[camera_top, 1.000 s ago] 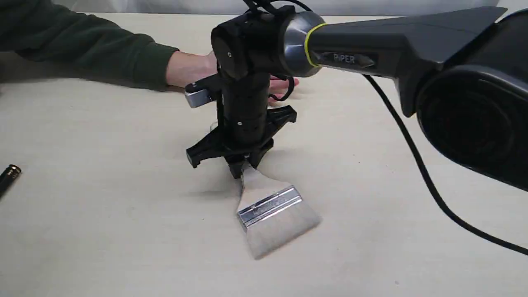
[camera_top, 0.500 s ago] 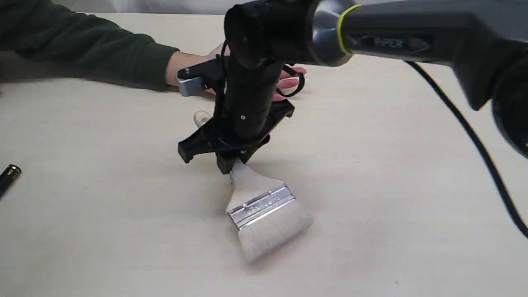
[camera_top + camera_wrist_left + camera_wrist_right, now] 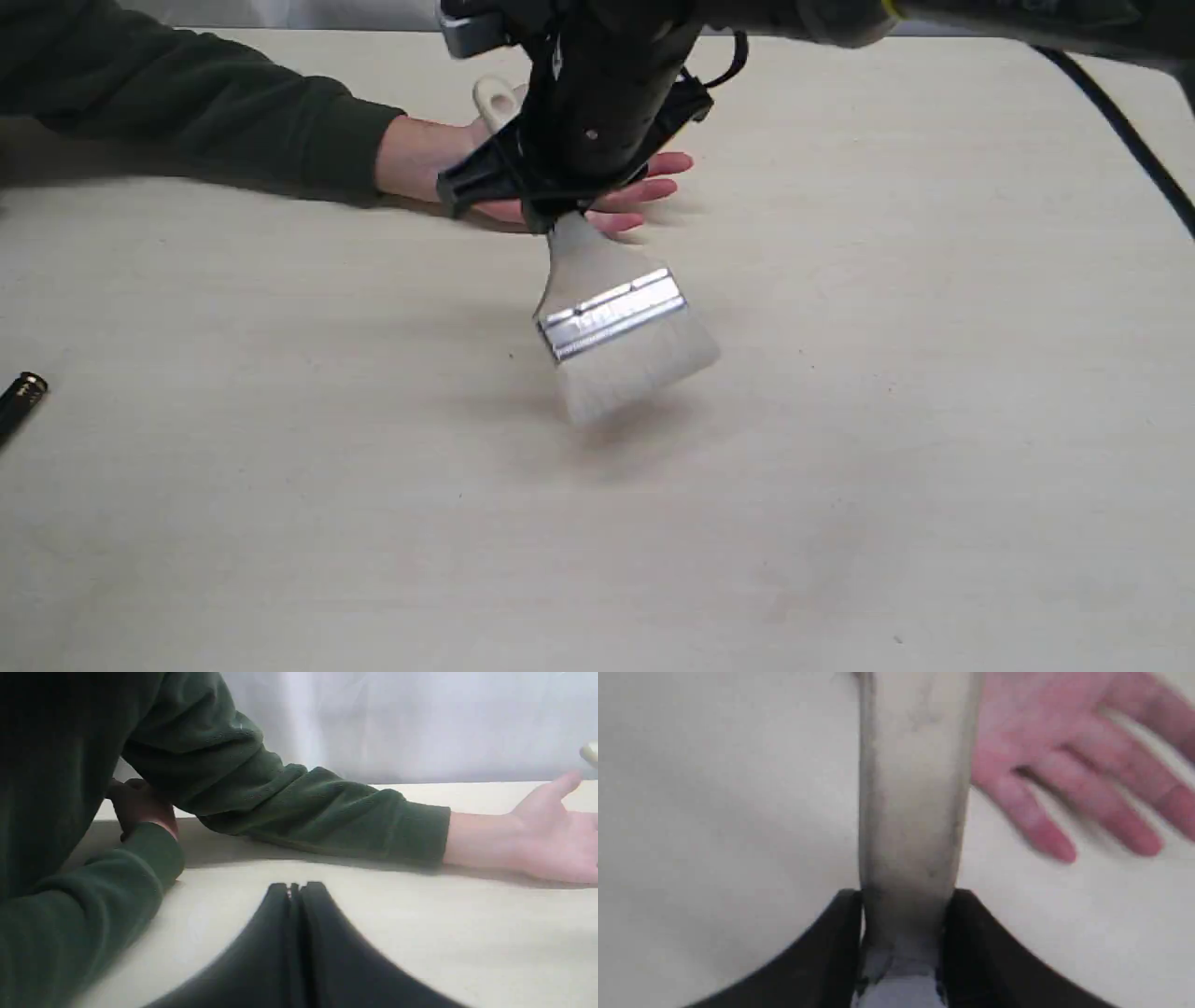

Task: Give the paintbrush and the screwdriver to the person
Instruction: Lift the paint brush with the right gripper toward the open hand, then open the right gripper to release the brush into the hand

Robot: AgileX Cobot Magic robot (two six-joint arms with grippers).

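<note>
Aloft, right hand point(image 3: 551, 219) clamping paintbrush point(image 3: 611, 313) (bristles down), person point(image 3: 417, 159) palm-up.

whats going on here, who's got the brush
The right end effector is shut on the pale wooden handle of the wide flat paintbrush, holding it off the table near the person's open bare hand. The slim black screwdriver lies untouched on the table, far left. The left end effector is shut, holding nothing.

Bright even light, soft shadow under the paintbrush point(image 3: 616, 317), person's hand point(image 3: 1064, 779) motion-blurred, wrist views soft
</note>
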